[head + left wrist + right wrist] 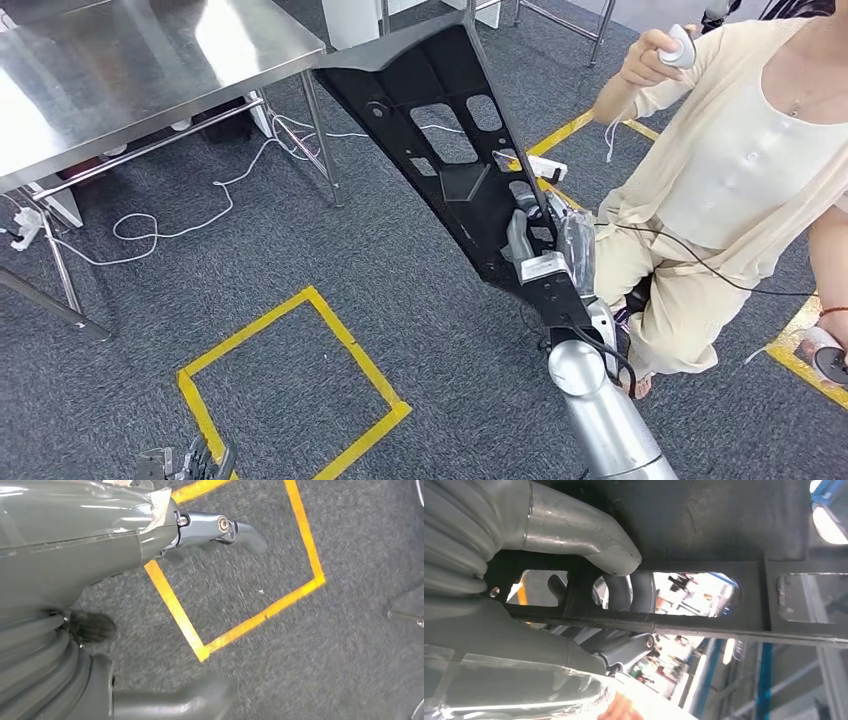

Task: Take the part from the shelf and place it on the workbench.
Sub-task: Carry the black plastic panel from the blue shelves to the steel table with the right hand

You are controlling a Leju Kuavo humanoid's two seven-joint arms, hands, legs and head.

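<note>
Right robot hand grips the long black part at its lower end, mid-frame, held aloft and slanting toward the steel counter at upper left; left robot hand hangs over the floor, holding nothing, fingers loosely curled. Judged: carry it level and lower flat onto the counter. Seated person at right sits near the part; cables trail by the counter legs.

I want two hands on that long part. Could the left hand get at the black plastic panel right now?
Probably not yet. The left hand hangs low over the grey carpet and yellow taped square, while the black plastic panel is raised in the right hand. Nothing blocks it; the arm would have to lift across.
</note>
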